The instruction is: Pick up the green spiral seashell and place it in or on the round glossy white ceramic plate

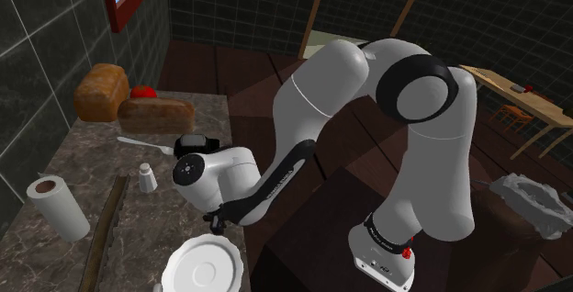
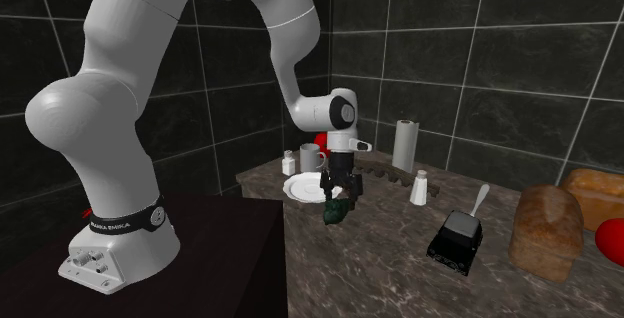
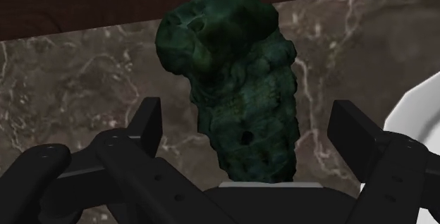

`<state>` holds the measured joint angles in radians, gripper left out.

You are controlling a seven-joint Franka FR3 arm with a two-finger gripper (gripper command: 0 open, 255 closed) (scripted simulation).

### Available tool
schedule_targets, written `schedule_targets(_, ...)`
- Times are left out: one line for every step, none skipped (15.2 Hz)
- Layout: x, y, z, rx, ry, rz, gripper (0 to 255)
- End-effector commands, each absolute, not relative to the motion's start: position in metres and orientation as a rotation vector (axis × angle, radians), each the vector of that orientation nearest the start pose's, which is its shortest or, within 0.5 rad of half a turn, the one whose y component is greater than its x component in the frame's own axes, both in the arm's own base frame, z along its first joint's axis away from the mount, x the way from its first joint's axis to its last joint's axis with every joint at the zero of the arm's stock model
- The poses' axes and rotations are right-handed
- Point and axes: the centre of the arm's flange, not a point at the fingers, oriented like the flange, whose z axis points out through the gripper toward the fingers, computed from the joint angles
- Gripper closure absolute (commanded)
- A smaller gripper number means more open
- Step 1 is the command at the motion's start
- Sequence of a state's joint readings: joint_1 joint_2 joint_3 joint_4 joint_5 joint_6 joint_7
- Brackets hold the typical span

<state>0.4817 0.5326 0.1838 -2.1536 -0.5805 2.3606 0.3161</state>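
**Open gripper astride one shell at the counter's edge**

Shoulder view: one round glossy white plate (image 1: 188, 270) lies at the marble counter's (image 1: 138, 212) edge nearest the stand. One black two-finger gripper (image 1: 216, 219) hangs just beside its rim.

Second exterior view: one dark green, knobbly spiral seashell (image 2: 337, 210) sits under the gripper, just beside the plate. Its long axis is roughly level.

Wrist view: the axis runs along the gap between the fingers (image 3: 144, 127), broad end toward the counter's edge. The fingers stand wide apart, clear of the shell, holding nothing.
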Motion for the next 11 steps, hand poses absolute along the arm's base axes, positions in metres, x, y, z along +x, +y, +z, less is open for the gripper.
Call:
schedule_targets(0.4166,0.3225,0.1212,-3.195,-1.384,0.242,0)
schedule_targets(0.4165,0.3224,0.1212,-3.195,-1.384,0.242,0)
schedule_targets(0.4165,0.3224,0.1212,-3.195,-1.384,0.242,0)
schedule_targets(0.4166,0.3225,0.1212,-3.195,-1.384,0.242,0)
schedule_targets(0.4166,0.3225,0.1212,-3.195,-1.384,0.242,0)
schedule_targets(0.4166,0.3225,0.1212,-3.195,-1.384,0.242,0)
schedule_targets(0.4166,0.3225,0.1212,-3.195,-1.384,0.242,0)
schedule_targets(0.4166,0.3225,0.1212,-3.195,-1.384,0.242,0)
schedule_targets(0.4166,0.3225,0.1212,-3.195,-1.384,0.242,255)
schedule_targets(0.4165,0.3225,0.1212,-3.195,-1.384,0.242,255)
schedule_targets(0.4165,0.3225,0.1212,-3.195,-1.384,0.242,255)
